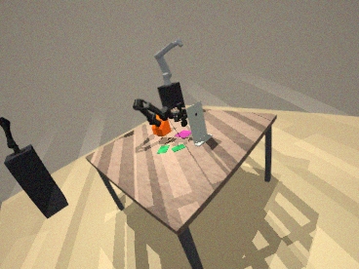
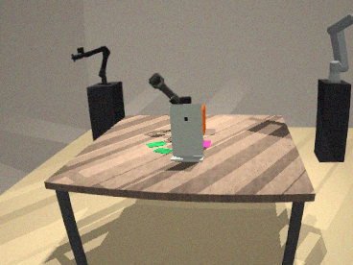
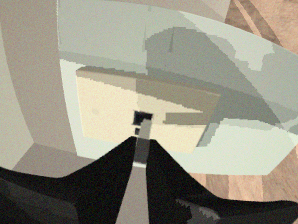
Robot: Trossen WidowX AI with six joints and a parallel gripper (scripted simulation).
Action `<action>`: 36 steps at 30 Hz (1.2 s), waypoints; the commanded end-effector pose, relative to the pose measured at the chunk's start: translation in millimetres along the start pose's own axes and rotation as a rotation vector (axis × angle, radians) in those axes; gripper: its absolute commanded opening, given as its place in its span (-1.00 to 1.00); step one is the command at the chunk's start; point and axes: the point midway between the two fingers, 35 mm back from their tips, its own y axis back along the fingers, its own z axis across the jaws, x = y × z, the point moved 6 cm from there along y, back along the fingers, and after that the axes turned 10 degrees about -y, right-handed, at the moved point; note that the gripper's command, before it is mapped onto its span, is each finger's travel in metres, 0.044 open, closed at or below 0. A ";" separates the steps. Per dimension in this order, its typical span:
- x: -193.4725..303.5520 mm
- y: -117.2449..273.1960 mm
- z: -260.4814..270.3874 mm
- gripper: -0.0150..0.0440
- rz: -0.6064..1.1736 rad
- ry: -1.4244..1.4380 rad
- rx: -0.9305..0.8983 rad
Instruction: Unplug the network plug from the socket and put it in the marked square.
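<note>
The upright panel [image 1: 197, 128] [image 2: 187, 136] stands on the table. In the wrist view a cream socket block [image 3: 107, 102] is on it, with a dark socket opening [image 3: 142, 116]. My gripper [image 3: 141, 143] is shut on the plug [image 3: 142, 150], a small dark body with a light grey front part. The plug points at the opening, and its front overlaps the opening's lower edge; whether its tip is still inside I cannot tell. The fingers hide much of the plug. A magenta patch [image 1: 183, 134] [image 2: 206, 143] lies on the table; which mark is the target square is unclear.
Two green patches, one [image 1: 163, 149] [image 2: 156, 144] beside the other [image 1: 179, 148] [image 2: 162, 151], lie near the panel's foot. An orange block [image 1: 160, 128] [image 2: 204, 120] stands behind, close to my arm. Two other arms stand on black pedestals off the table.
</note>
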 end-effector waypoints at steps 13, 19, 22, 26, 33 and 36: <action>2.6 11.0 -1.8 -0.49 0.001 0.000 0.007; 3.4 14.5 -2.0 -0.49 0.001 0.000 0.007; 3.8 16.2 -2.1 -0.49 0.001 0.000 0.007; 4.4 18.5 -2.2 -0.49 0.001 0.000 0.007; 5.3 22.6 -2.4 -0.49 0.001 0.000 0.007; 5.8 24.3 -2.5 -0.49 0.001 0.000 0.008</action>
